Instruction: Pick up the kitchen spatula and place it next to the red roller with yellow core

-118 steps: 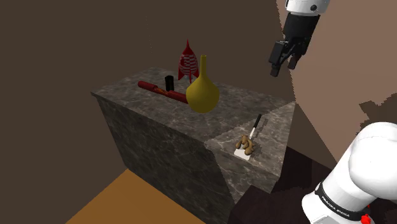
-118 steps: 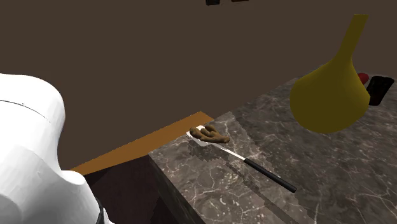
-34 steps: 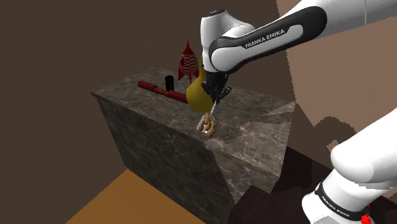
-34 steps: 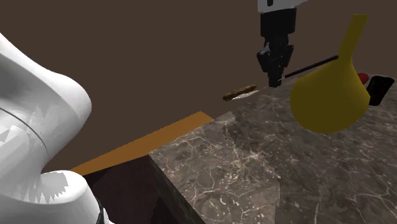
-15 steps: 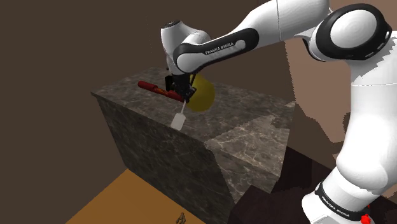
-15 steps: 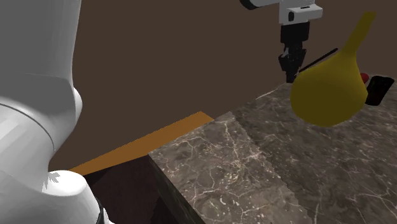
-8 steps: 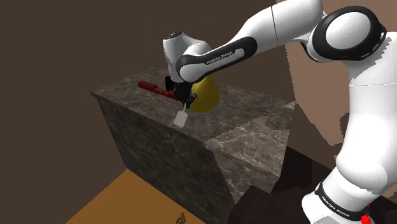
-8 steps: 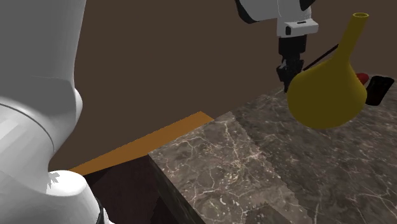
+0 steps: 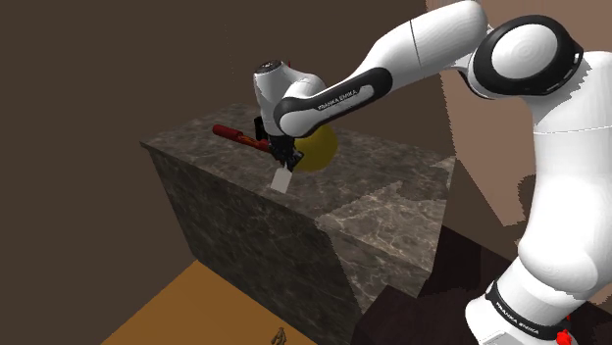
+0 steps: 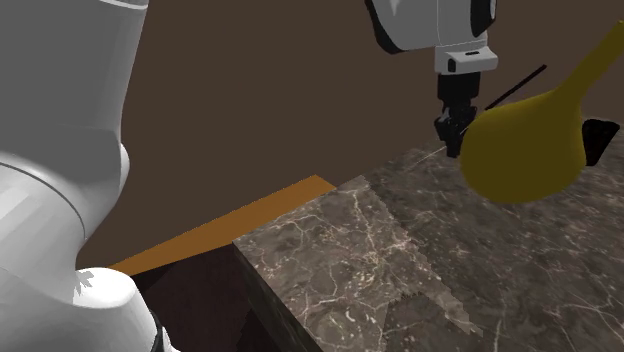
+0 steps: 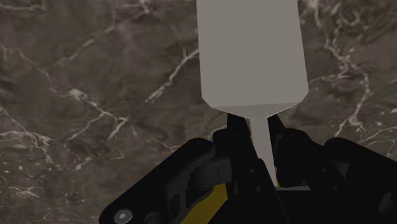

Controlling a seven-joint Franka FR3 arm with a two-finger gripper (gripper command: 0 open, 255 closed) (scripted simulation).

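My gripper [image 9: 281, 157] is shut on the thin neck of the kitchen spatula [image 9: 281, 180], whose white blade hangs just above the marble counter [image 9: 382, 211]. In the wrist view the pale blade [image 11: 251, 54] juts out beyond the gripper [image 11: 257, 137] over the veined stone. The spatula's black handle [image 10: 515, 84] sticks up behind the gripper [image 10: 453, 140] in the second exterior view. The red roller [image 9: 233, 134] lies on the counter just to the shoulder view's left of the gripper, its near end hidden by the hand.
A yellow long-necked vase [image 10: 525, 140] stands right behind the hand, leaning to the second exterior view's right. A black cylinder [image 10: 600, 140] sits beyond it. A small brown thing [image 9: 279, 336] lies on the orange floor [image 9: 186, 314] below the counter.
The gripper has sunk slightly toward the counter with the spatula. The yellow vase has tipped from upright toward the second exterior view's right.
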